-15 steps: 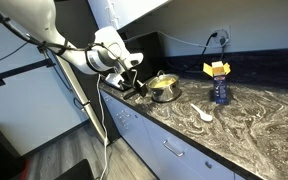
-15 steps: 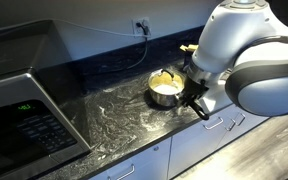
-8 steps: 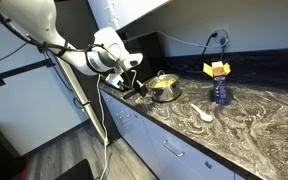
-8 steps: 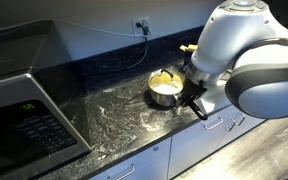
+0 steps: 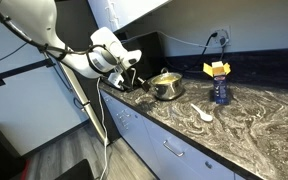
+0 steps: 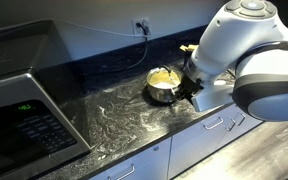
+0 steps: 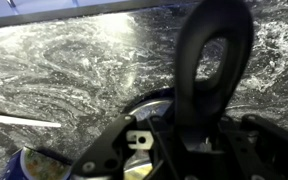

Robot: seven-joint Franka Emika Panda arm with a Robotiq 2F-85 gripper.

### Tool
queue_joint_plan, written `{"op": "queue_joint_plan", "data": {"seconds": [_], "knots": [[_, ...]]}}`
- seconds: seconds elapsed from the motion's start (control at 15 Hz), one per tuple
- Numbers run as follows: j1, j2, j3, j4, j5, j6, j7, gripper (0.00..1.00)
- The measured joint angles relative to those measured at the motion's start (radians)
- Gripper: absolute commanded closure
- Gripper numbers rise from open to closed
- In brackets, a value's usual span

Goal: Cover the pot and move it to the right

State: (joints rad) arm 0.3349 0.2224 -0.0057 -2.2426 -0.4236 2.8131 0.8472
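Over the last sec my hand (image 5: 136, 83) had stayed at the pot (image 5: 167, 87) and barely moved. Fingers had drawn nearly together, a small gap left. The pot itself had shifted. In an exterior view it sat a touch nearer the blue box (image 5: 220, 94) than before, showing more steel wall and less of the yellowish top. I read that as the move having begun (which way counts as right, I couldn't fix from these cams). Pot stood on the tabletop, well apart from the box, w/ my hand holding its handle.

The pot had no lid on. Something small seemed to stick up above the rim, but the yellowish contents showed. My nearly shut fingers pinched the handle. In an exterior view the contact spot was just a dark blur under my arm (image 6: 249, 60). Wrist cam gave little. A black loop (image 7: 191, 95) filled the middle (the pot handle). A curved metal rim (image 7: 149, 100) peeked out beside it, and a blue shape (image 7: 32, 165) was cut off at the bottom corner.
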Motion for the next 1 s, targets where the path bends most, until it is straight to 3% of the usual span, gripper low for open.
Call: {"op": "queue_joint_plan", "data": {"seconds": [1.0], "knots": [[0.104,0.008,-0.125,0.017,-0.499,0.039,0.494,0.97]]}}
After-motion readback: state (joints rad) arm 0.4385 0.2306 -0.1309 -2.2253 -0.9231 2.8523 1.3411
